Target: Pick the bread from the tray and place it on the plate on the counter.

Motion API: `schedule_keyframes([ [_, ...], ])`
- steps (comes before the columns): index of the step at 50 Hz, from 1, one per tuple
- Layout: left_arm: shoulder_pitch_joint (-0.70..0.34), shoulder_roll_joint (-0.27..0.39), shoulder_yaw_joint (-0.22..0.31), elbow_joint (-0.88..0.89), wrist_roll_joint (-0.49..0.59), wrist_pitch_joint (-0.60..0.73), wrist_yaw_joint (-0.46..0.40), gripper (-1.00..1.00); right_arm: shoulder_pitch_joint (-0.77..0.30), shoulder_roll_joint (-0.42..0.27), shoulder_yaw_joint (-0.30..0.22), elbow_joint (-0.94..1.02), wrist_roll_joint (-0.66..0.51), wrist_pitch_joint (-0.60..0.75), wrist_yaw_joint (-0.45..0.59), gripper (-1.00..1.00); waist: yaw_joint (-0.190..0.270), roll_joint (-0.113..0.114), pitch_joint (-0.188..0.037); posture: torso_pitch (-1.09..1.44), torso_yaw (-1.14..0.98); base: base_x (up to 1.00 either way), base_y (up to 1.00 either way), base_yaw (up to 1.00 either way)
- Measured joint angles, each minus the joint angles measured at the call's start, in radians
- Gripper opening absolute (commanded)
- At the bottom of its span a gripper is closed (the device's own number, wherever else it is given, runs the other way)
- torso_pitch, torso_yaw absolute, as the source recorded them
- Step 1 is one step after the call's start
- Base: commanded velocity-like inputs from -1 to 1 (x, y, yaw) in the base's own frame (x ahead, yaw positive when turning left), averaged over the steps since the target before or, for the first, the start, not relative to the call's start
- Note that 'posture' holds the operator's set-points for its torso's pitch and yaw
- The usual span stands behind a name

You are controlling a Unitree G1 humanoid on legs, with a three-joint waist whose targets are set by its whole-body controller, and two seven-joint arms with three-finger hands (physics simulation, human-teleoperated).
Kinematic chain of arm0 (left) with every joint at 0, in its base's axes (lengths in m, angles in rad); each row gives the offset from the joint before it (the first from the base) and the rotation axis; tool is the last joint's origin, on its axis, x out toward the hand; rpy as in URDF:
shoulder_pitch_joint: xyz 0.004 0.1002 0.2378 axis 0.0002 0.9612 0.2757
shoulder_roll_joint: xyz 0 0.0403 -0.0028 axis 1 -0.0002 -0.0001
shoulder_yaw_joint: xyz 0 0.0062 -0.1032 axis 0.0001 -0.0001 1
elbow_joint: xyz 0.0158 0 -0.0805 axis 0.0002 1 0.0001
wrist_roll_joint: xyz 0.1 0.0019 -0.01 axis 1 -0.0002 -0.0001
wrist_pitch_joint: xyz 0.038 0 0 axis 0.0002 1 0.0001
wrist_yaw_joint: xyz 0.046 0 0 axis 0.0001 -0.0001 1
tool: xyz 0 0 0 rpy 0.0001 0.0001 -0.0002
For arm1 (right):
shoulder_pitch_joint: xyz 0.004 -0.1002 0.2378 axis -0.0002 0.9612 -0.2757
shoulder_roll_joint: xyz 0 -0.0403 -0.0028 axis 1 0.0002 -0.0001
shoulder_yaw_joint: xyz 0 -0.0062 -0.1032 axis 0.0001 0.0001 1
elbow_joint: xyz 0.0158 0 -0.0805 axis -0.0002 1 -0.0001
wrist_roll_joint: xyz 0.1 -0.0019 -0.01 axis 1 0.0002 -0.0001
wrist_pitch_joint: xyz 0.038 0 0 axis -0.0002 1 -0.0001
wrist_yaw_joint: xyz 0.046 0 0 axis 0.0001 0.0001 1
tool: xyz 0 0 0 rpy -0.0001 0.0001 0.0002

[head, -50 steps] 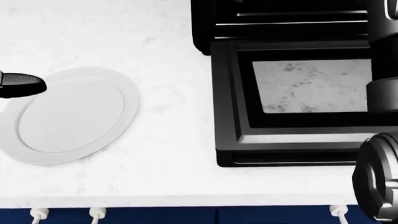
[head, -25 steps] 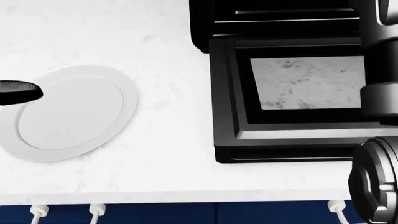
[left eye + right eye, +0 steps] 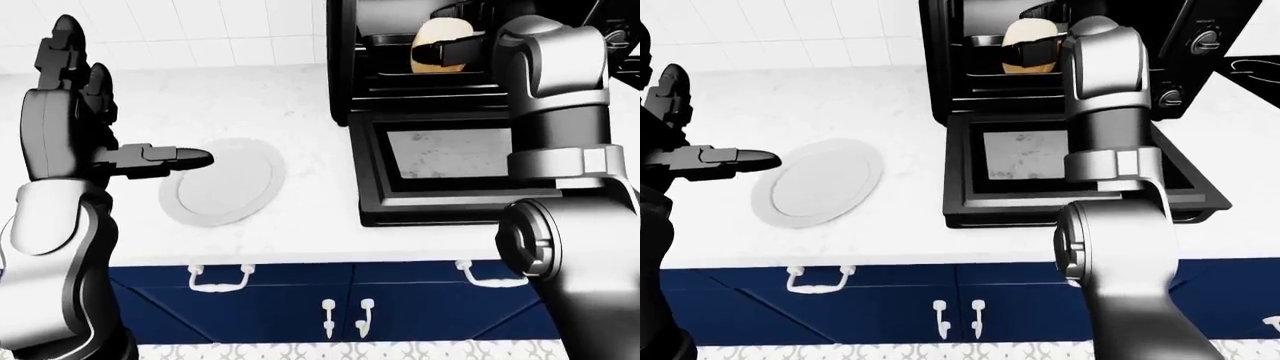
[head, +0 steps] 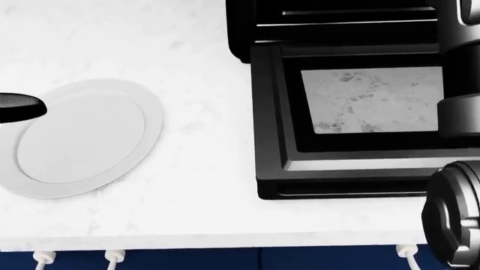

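The pale bread loaf (image 3: 442,30) sits high inside the open black toaster oven (image 3: 940,45), at the top of the left-eye view. My right hand (image 3: 455,51) reaches into the oven, and its black fingers wrap across the middle of the loaf. A grey tray edge (image 3: 985,40) shows just left of the bread. The empty white plate (image 4: 83,138) lies on the white counter (image 4: 202,67), left of the oven. My left hand (image 3: 110,112) is raised at the left with fingers spread open; one finger (image 3: 175,157) points over the plate's left rim.
The oven's glass door (image 4: 367,101) lies folded down flat on the counter, right of the plate. My right forearm (image 3: 1105,112) stands over that door. Blue cabinet fronts with white handles (image 3: 220,277) run below the counter edge.
The head view has shifted slightly. My left fingertip has slid a little to the left over the plate's rim. The right arm stays over the oven door.
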Motion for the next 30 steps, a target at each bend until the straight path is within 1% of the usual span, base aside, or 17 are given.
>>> schedule_keyframes([
  [3, 0.004, 0.001, 0.006, -0.006, -0.001, 0.002, 0.001, 1.0, -0.003, -0.004, -0.003, -0.001, -0.003, -0.012, -0.012, -0.54, 0.001, 0.001, 0.002, 0.0, 0.0, 0.0, 0.0, 0.0],
  [5, 0.005, 0.001, 0.007, -0.005, -0.002, 0.002, 0.002, 1.0, -0.007, -0.004, -0.003, -0.003, 0.001, -0.012, -0.012, -0.73, 0.0, 0.002, 0.003, 0.0, 0.0, 0.0, 0.0, 0.0],
  [8, 0.007, -0.002, 0.004, -0.004, -0.002, 0.001, 0.003, 1.0, -0.013, -0.003, -0.001, -0.008, 0.009, -0.016, -0.011, -0.87, 0.0, 0.001, 0.003, 0.0, 0.0, 0.0, 0.0, 0.0],
  [9, 0.007, -0.002, 0.002, -0.003, -0.003, 0.001, 0.003, 1.0, -0.014, -0.002, -0.001, -0.01, 0.011, -0.017, -0.011, -1.0, 0.0, 0.001, 0.003, 0.0, 0.0, 0.0, 0.0, 0.0],
  [22, 0.012, -0.005, 0.001, -0.003, -0.001, -0.006, 0.006, 1.0, -0.019, -0.001, 0.014, -0.112, 0.001, 0.038, 0.017, -1.0, 0.001, -0.005, 0.008, 0.0, 0.0, 0.0, 0.0, 0.0],
  [30, 0.005, -0.007, -0.008, 0.01, 0.007, -0.012, 0.007, 1.0, 0.004, 0.008, 0.025, -0.22, -0.022, 0.098, 0.051, -1.0, 0.0, -0.006, 0.009, 0.0, 0.0, 0.0, 0.0, 0.0],
])
